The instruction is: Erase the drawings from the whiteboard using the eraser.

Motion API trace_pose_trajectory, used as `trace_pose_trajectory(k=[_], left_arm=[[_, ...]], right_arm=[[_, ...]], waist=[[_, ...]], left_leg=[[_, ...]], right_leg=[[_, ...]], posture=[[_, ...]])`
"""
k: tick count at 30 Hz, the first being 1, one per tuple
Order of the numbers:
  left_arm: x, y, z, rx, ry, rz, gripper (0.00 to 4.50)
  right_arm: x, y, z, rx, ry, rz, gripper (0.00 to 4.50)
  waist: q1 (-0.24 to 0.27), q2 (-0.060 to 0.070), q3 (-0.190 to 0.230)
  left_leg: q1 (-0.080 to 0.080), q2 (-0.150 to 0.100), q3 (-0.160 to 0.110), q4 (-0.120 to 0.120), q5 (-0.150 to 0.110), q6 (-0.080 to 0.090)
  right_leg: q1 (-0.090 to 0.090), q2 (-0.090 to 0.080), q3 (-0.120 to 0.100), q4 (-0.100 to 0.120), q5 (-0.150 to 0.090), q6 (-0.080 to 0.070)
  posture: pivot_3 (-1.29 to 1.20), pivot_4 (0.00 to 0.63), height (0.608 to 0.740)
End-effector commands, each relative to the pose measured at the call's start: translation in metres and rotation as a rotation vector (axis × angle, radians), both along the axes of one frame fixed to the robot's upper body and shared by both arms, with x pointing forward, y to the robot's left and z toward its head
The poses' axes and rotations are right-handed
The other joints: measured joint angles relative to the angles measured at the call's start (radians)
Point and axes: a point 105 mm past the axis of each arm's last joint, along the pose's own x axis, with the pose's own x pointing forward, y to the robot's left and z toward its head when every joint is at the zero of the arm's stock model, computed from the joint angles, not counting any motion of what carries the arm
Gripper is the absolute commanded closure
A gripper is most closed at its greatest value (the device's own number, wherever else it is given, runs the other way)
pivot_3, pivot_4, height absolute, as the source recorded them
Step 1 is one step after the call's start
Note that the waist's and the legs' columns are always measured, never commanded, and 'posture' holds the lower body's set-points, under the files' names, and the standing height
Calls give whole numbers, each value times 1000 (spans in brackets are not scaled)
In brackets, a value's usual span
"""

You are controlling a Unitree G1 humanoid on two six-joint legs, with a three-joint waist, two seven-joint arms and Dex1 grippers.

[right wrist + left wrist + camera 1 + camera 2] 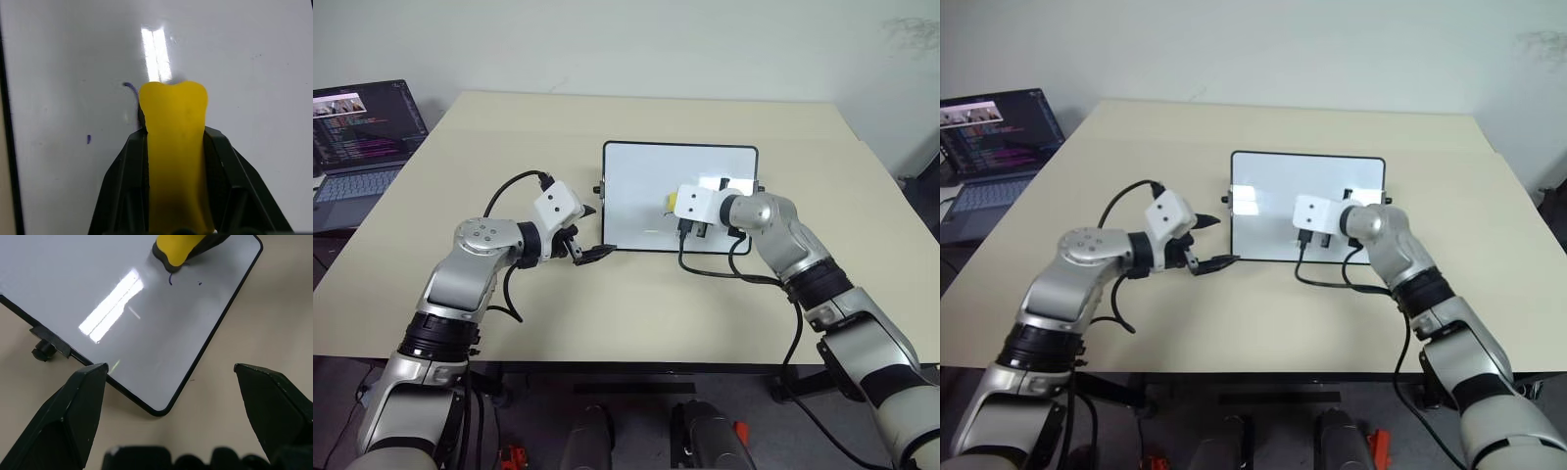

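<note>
A: From the head, what sits nearest?

B: The left hand (590, 238), fingers spread and empty, at the whiteboard (646, 176)'s seven o'clock corner on the desk (509, 127). A laptop (362, 137) stands off at ten o'clock.

A: Left wrist view?

B: A board knob (43, 351) shows, and the eraser (178, 247) over a drawing (170, 280).

A: Right wrist view?

B: The right hand (176, 142), clenched on the eraser, covers part of the arc; a small dash (88, 139) lies at eight o'clock.

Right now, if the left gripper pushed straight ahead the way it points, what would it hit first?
Probably the whiteboard: the open left gripper aims at its near corner, with the black frame just ahead of the fingertips. Depth is uncertain; it might touch the table first.
</note>
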Motion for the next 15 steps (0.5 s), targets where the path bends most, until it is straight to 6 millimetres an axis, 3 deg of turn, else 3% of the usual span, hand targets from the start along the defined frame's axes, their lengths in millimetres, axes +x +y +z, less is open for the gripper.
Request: trace_pose_trajectory(k=[1,6,11,15], left_arm=[[-2,0,14,-7,-54,-4,0],[-3,1,14,-11,-53,8,0],[-3,2,14,-15,-54,13,0],[-3,0,15,-18,-56,10,0]], right_arm=[[9,-1,20,6,-69,-24,3390],[8,1,11,-26,-45,-4,3390],[-8,3,-16,-84,71,54,3391],[-29,-13,-52,-223,209,91,3392]], waist=[[0,0,0],[0,0,0],[0,0,0],[1,0,0]], left_leg=[[0,0,0,0,0,0],[0,0,0,0,0,0],[0,0,-1,0,0,0],[0,0,-1,0,0,0]], right_leg=[[0,0,0,0,0,0],[0,0,0,0,0,0],[1,0,0,0,0,0],[1,0,-1,1,0,0]], posture=[[0,150,740],[0,150,740],[0,150,740],[0,150,740]])
